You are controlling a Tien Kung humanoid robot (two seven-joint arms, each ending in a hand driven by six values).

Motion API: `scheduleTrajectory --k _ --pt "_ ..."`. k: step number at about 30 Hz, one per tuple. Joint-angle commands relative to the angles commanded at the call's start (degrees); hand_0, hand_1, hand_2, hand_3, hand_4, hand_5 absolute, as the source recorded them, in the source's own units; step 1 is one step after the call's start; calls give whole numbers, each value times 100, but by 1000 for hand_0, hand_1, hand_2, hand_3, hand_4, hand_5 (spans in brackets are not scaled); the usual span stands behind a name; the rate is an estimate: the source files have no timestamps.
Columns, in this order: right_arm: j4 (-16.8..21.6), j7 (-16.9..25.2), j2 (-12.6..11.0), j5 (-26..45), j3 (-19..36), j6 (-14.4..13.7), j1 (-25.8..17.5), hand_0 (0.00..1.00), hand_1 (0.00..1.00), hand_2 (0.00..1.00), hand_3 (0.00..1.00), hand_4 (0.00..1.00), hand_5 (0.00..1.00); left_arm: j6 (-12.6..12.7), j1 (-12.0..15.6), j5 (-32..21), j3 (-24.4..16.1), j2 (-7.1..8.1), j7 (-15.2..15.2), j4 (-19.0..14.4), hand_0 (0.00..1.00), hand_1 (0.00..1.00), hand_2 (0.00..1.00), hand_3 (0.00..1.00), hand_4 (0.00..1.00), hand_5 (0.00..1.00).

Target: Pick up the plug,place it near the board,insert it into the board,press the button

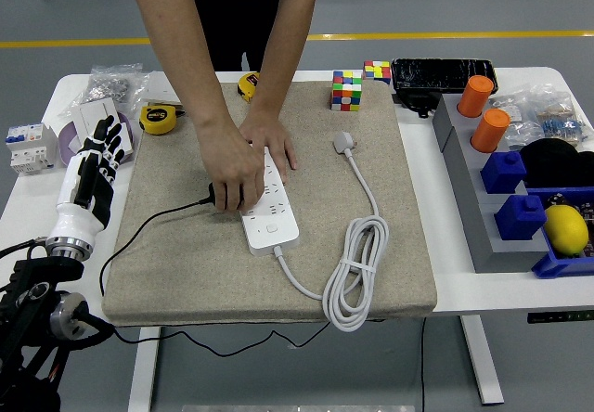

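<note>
My white table [436, 287] runs off both sides, its far left corner is crowded and its legs drop out of view below. Most of it lies under a beige padded mat [186, 263], whose near left part is bare apart from a thin black cable [139, 231] crossing it. A person stands at the far side, cut off at the top edge, both forearms reaching down over the mat.

On the mat lies the long white power strip [271, 215], its far half covered by the person's hands. One hand [271, 143] rests flat on the strip's far end. The other hand [232, 173] closes over the black plug [219, 195] at the strip's left edge, so only a sliver of the plug shows and I cannot tell whether its pins are seated. The strip's button is in view near the cord end. A white coiled cord [357, 268] loops off the strip's near end toward the mat's front edge, ending in a white plug head [344, 140] further back.

My left hand [96, 166], white-backed with black fingers, hangs over the mat's left edge, fingers straight and slightly spread, holding nothing. The plug sits well to its right, with open mat between. Just beyond my fingertips are a yellow tape measure [159, 118] and a purple dish [67, 138] holding white sockets.

A grey rack [464, 189] with orange cylinders and blue blocks lines the right side.
</note>
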Motion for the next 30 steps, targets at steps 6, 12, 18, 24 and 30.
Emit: scheduleTrajectory --k 6,12,18,24,30 --pt "0 -8 7 -29 43 2 -9 772 683 705 677 998 824 -27 -10 64 -13 27 32 15 990 998 968 932 998 786" --pt "0 8 7 10 11 -1 6 772 683 704 677 998 823 -47 -30 110 -24 32 54 39 989 998 957 928 998 779" --pt "0 2 3 4 29 -1 6 771 683 704 676 998 823 -57 -40 176 -30 43 76 44 986 998 952 923 998 772" --pt "0 2 -11 6 36 -2 8 771 683 704 676 998 823 -87 -59 308 -31 55 118 75 984 998 942 918 998 753" --pt "0 12 -12 36 6 -2 13 771 683 704 677 998 823 -94 -85 462 -31 73 161 112 978 998 941 915 998 709"
